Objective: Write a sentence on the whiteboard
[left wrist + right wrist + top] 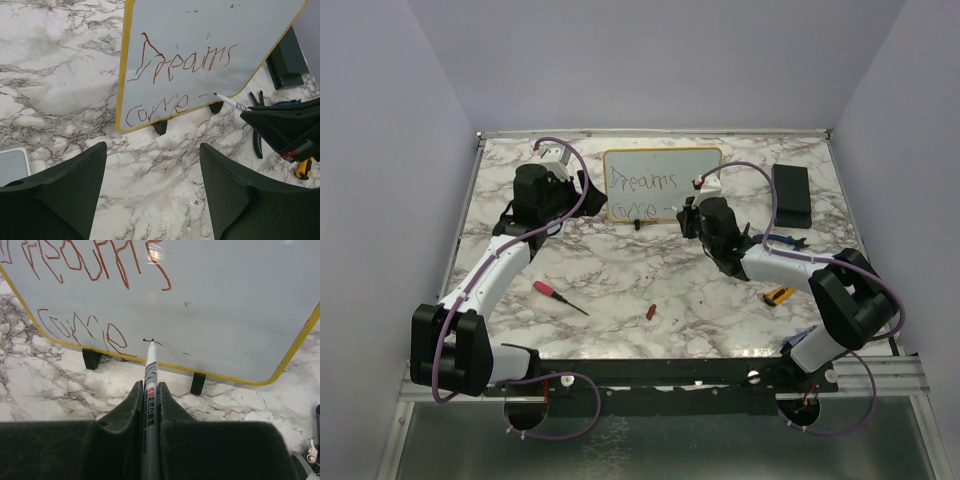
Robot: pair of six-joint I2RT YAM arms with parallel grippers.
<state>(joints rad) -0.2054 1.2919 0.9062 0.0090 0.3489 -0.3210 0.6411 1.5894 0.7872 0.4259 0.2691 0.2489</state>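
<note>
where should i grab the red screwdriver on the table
Probably the red handle of the screwdriver, from straight above with jaws across it. It lies flat on the table, and the handle is its thickest part; the dark shaft looks too thin.

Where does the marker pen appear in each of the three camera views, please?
Top external: only the white tip discernible, the rest hidden by the right end effector at the whiteboard's lower right.
Left wrist: marker right of centre, tip on the board near its lower frame.
Right wrist: bottom centre, clamped in the end effector, tip on the board.
Shared landmark: the word come in the sentence.
</note>
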